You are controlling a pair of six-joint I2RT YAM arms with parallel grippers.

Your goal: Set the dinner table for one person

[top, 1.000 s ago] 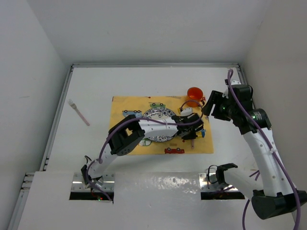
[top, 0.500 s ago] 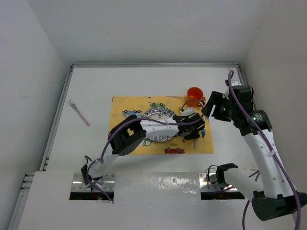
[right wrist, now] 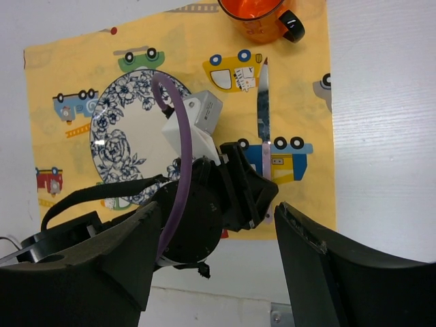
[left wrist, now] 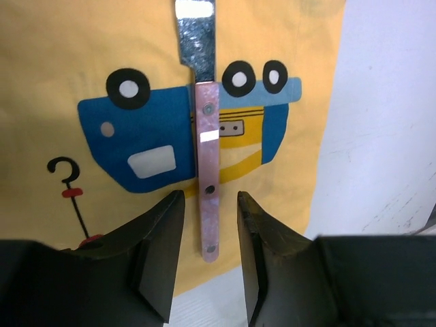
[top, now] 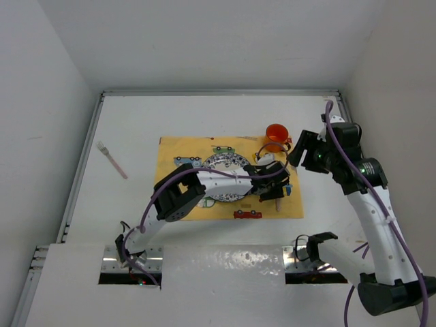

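Arms [top: 204,180] stretch forward, left end effector [left wrist: 209,199] parted astride knife [left wrist: 206,143], right end effector [right wrist: 218,211] agape.

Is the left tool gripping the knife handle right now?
No, the left tool is open, and the knife lies flat on the yellow placemat with a visible gap on each side of its pink handle.

The knife [left wrist: 206,146] blade is running off the left wrist view's top edge. In the right wrist view the cup [right wrist: 255,15] is getting cropped at the top, and the left arm [right wrist: 197,214] is covering the plate's [right wrist: 122,129] lower right.
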